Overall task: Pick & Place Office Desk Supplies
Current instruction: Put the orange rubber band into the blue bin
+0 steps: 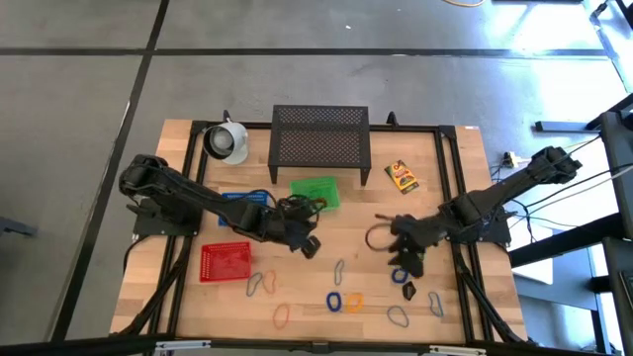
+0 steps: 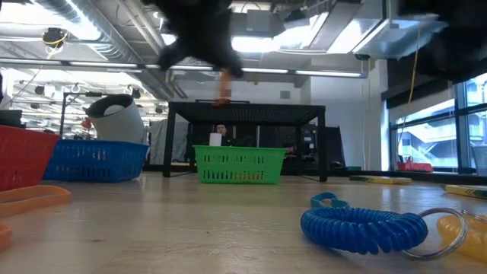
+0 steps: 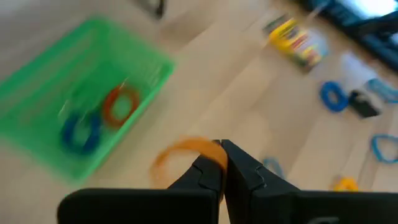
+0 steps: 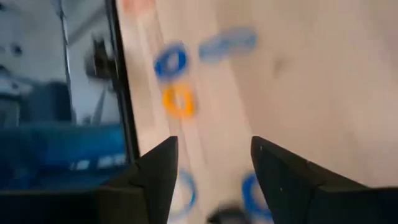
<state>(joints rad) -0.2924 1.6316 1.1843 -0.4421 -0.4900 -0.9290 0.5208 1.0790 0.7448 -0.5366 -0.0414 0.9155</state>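
My left gripper (image 1: 309, 244) (image 3: 222, 146) is shut on an orange rubber-band loop (image 3: 180, 155), over the table's middle, just on the near side of the green basket (image 1: 316, 191). That basket holds a blue and an orange coil (image 3: 118, 106). My right gripper (image 1: 404, 259) (image 4: 214, 146) hovers open over the right half of the table, with nothing between its fingers. Loose loops lie on the wood beyond it, a blue one (image 4: 171, 61) and an orange one (image 4: 179, 99). A yellow crayon box (image 1: 402, 175) lies flat, farther back on the right. My left gripper pinches the orange loop's band (image 3: 213, 151) between its two fingertips. The fingers slant down from the table's left. The rest of the loop curves away to one side of the fingertips. In the low view it hangs below the gripper (image 2: 223, 87), clear of the table.
Black mesh stand (image 1: 319, 138) and white cup (image 1: 227, 141) at the back. Red basket (image 1: 226, 260) and blue basket (image 1: 242, 198) on the left. Several loops (image 1: 333, 300) and a black clip (image 1: 408, 290) lie along the near edge. A blue coil (image 2: 364, 227) lies close to the low camera.
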